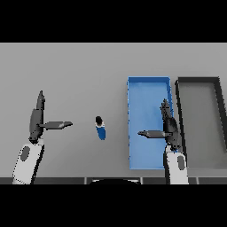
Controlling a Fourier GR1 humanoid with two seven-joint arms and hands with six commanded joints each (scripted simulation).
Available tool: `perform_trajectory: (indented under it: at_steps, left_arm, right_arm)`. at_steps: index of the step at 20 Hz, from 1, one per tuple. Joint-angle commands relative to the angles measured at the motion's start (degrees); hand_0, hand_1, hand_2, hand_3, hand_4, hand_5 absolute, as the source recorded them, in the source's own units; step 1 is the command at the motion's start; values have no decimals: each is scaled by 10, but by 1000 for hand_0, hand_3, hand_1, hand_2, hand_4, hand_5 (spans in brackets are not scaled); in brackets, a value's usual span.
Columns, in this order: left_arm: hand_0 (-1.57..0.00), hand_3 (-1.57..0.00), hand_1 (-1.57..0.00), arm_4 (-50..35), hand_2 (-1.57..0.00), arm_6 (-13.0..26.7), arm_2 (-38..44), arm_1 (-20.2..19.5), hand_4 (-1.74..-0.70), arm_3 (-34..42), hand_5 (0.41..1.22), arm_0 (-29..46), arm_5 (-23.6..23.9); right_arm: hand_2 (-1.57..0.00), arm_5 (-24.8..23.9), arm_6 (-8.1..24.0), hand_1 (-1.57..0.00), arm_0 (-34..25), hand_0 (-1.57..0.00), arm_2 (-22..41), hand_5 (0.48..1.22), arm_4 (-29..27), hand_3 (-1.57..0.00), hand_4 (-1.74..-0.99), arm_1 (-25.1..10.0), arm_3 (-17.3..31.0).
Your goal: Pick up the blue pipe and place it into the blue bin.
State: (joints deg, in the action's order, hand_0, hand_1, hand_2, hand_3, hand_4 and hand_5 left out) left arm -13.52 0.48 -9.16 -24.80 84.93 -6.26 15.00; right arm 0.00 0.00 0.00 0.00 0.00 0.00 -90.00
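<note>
Blue pipe lies on grey desk btwn the two hands, just left of blue bin. Left hand hovers w/ fingers straight, thumb out toward pipe, apart from it. Right hand over bin, fingers spread, holding nothing. Dark bin sits at right
</note>
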Motion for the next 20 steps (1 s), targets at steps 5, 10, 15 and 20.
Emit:
perform_trajectory:
  at_steps: [5, 10, 15, 20]
  left_arm:
    - [1, 1, 1, 1, 1, -3, -1, 2, -1006, -1, 586, -2, 1]
    - [1, 1, 1, 11, 1, -79, -33, -84, -1010, 7, 588, 34, -130]
    - [1, 1, 1, -4, 1, -95, -39, -102, -1015, 14, 592, 43, -174]
    - [1, 1, 1, -2, 1, -87, -81, -123, -1031, 60, 565, 53, -235]
  right_arm:
    - [1, 1, 1, 1, -2, 1, -2, 603, -2, 1, -1222, -2, 2]
    - [1, 40, -49, 1, 44, 1, 35, 599, 55, 1, -1228, -74, -51]
    - [1, 39, -30, 1, 43, 1, 44, 592, 65, 1, -1225, -76, -62]
    - [1, 43, -53, 1, 51, 1, 52, 595, 71, 1, -1225, -74, -65]
